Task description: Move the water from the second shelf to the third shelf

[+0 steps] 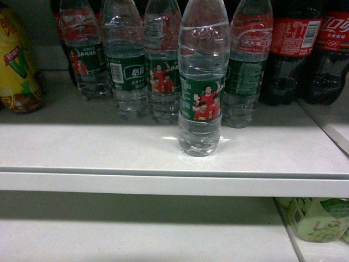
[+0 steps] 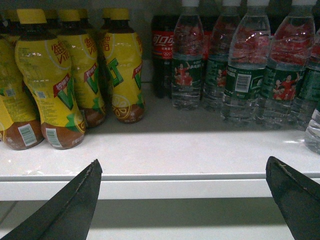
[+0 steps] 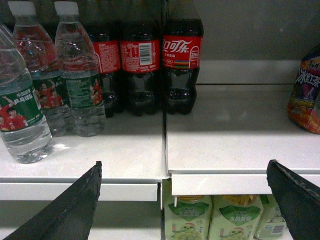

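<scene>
Chinese Coca-Cola script in white on the red labels of the cola bottles, with Olympic rings beneath and a barcode on one neighbour. Green wrap label on the water picturing red-shirted people, its white Chinese characters too small to read. Large green "V" and red Chinese characters on the yellow tea bottles. Barcode on a rear water bottle.

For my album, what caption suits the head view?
One water bottle stands forward of its row on a white shelf, cola bottles behind right.

Water bottle cap cut off by head view's top edge.
</scene>
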Motion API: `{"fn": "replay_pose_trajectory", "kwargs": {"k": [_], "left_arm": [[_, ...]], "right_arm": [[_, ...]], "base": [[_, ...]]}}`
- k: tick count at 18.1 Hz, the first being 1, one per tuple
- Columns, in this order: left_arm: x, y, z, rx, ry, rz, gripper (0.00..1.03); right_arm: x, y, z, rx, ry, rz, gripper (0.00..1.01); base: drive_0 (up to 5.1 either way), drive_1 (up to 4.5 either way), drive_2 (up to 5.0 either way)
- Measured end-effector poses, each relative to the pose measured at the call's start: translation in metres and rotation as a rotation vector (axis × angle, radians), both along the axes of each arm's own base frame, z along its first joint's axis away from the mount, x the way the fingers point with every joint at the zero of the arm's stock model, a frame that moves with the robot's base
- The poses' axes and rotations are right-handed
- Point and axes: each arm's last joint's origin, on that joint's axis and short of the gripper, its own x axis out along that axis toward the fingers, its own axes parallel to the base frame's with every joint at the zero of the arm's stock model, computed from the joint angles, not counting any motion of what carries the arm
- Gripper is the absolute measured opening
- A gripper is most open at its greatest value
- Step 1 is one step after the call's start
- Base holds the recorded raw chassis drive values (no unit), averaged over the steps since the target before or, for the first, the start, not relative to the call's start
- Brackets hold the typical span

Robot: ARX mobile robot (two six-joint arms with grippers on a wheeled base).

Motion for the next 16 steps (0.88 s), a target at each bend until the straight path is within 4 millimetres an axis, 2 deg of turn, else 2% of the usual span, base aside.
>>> {"fn": "replay_pose_trajectory", "kwargs": {"k": [16], "left_arm": [[0.0,0.0,0.0,0.0,0.0,0.0,0.98]], "right_arm": [[0.0,0.0,0.0,0.0,0.0,0.0,0.98]], "base": [[0.0,0.0,0.0]]}}
